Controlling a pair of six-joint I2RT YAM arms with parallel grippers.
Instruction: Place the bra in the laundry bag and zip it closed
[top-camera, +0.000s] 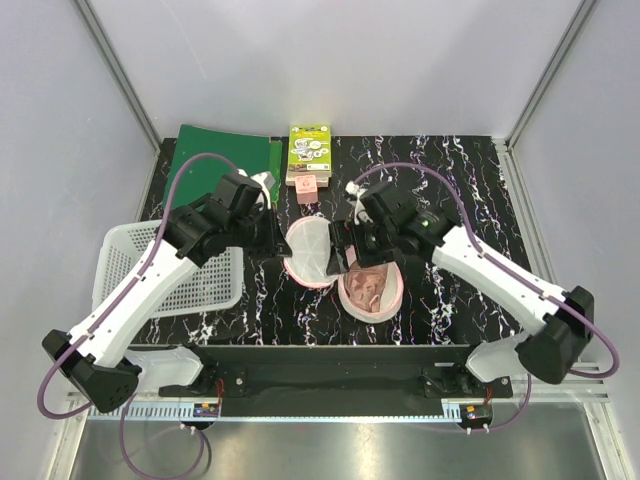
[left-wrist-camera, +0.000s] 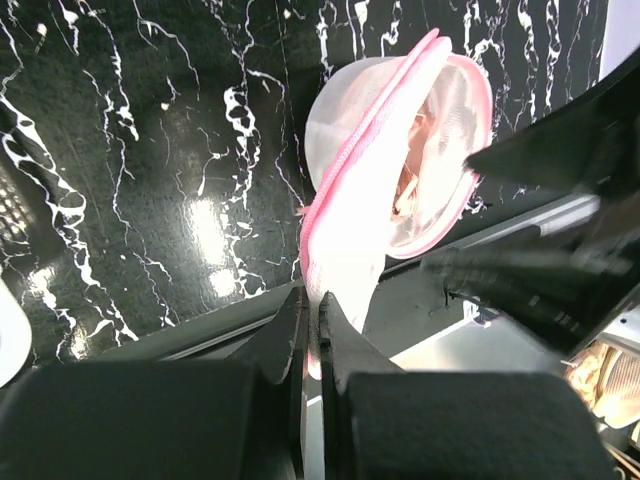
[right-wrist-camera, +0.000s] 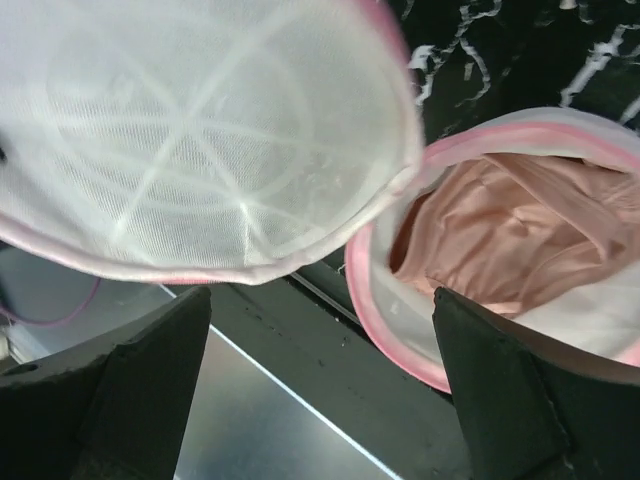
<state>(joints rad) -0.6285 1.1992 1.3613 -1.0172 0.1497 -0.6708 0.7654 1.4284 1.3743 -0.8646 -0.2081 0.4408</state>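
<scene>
In the middle of the table (top-camera: 440, 170), a little toward 6 o'clock, I can see the laundry bag (top-camera: 312, 250) lying open like a shell. One round half stands up, and the other half sits at 5 o'clock from it. The bra (top-camera: 368, 288) is tucked inside that lower half, all scrunched up.

The bra looks soft, light and floppy. It should squash down easily, but I think a thin strap could pop out and get stuck in the zip. The bag is light see-through mesh and looks bendy, so it may slide or fold when pushed. The pink zip edge looks like the best place to take hold, because it seems firmer than the mesh.

The left end effector (left-wrist-camera: 312, 325) is clenched tight on the pink edge of the upright half, holding it up. The right end effector (right-wrist-camera: 320, 300) is spread wide and grasps nothing. It hangs just above the spot where the two halves meet, touching neither as far as I can tell. A white basket (top-camera: 170, 275) sits at 9 o'clock, well apart from the bag.
</scene>
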